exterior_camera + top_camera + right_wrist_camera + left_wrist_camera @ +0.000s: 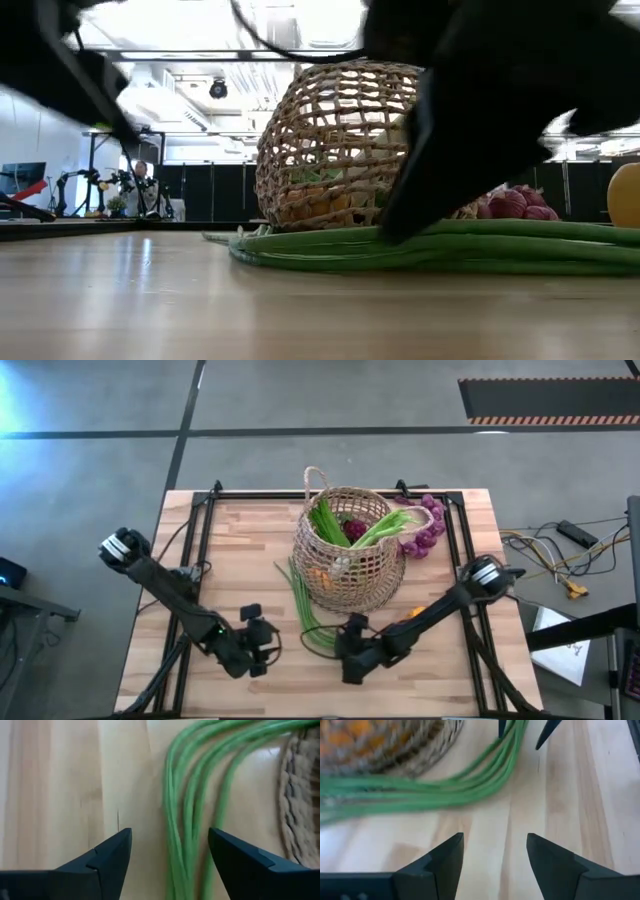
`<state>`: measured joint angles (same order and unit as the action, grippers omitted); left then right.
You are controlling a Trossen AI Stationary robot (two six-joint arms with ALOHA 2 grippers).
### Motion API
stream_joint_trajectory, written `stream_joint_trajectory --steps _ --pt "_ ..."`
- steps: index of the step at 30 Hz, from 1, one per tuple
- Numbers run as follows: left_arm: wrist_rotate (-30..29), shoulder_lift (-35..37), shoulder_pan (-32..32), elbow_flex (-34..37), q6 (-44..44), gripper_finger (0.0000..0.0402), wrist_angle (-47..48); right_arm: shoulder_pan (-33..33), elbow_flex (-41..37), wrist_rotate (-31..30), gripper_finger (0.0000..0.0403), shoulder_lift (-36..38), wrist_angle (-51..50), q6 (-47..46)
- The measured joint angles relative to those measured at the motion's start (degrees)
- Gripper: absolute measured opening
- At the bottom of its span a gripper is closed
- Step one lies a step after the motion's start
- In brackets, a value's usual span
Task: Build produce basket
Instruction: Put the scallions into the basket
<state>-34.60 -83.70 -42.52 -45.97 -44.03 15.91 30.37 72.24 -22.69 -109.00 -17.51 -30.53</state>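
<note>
The tan wicker basket [345, 550] stands at the table's middle and holds green long-leaved stalks [375, 528], something dark red and orange pieces. It shows too in the low view [335, 150]. A bundle of green stalks [305, 605] lies flat on the table at the basket's near-left foot. Purple onions [425, 532] rest on the table right of the basket. An orange pepper [414, 612] lies half hidden by the right arm. My right gripper [170, 835] is open, low over the bundle's thin ends [187, 820]. My left gripper [495, 840] is open over bare wood, left of the bundle. My right gripper comes down on the stalk bundle's thin near end [180, 840], which runs lengthwise through the gap between its open fingers. In the low view one dark finger [400, 225] reaches down to the stalks, but I cannot tell whether it touches them.
Black rails [200, 550] frame the wooden table top. Bare wood lies along the near edge and at the far left. Cables and papers sit off the table's right side. In the low view a person stands far off in the room behind.
</note>
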Motion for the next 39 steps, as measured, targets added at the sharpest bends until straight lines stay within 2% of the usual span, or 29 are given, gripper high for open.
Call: stream_joint_trajectory --steps 5,10,13,17,21,25,35,39 --pt "-1.1 -1.1 -0.2 8.8 -3.0 0.0201 -16.4 -2.8 7.4 1.0 0.0232 -6.3 -7.2 -6.0" --pt "-1.4 -3.6 -0.2 13.1 1.6 0.0201 -32.2 -5.3 10.6 4.7 0.0195 -8.8 -11.9 -6.1" --pt "-1.4 -4.4 -0.2 13.4 3.1 0.0201 -34.8 -6.1 10.5 6.6 0.0157 -8.6 -11.5 -5.3" --pt "-1.4 -4.7 -0.2 13.1 4.2 0.0201 -34.8 -5.5 10.4 6.0 0.0109 -6.8 -12.0 -2.1" --pt "-1.3 -4.7 -0.2 13.2 4.2 0.0201 -34.8 -5.0 10.2 4.6 0.0087 -4.6 -12.9 -2.9" --pt "-1.3 -4.7 -0.2 13.4 4.4 0.0201 -34.7 -5.2 10.1 4.7 0.0109 -3.6 -12.6 -2.9" --pt "-1.3 -4.7 -0.2 13.5 4.6 0.0201 -34.6 -6.2 9.2 4.5 0.0250 -5.5 -12.3 -2.7" --pt "-1.2 -4.7 -0.2 13.5 5.5 0.0201 -34.8 -7.1 8.0 5.3 0.0257 -6.2 -10.8 -2.6"
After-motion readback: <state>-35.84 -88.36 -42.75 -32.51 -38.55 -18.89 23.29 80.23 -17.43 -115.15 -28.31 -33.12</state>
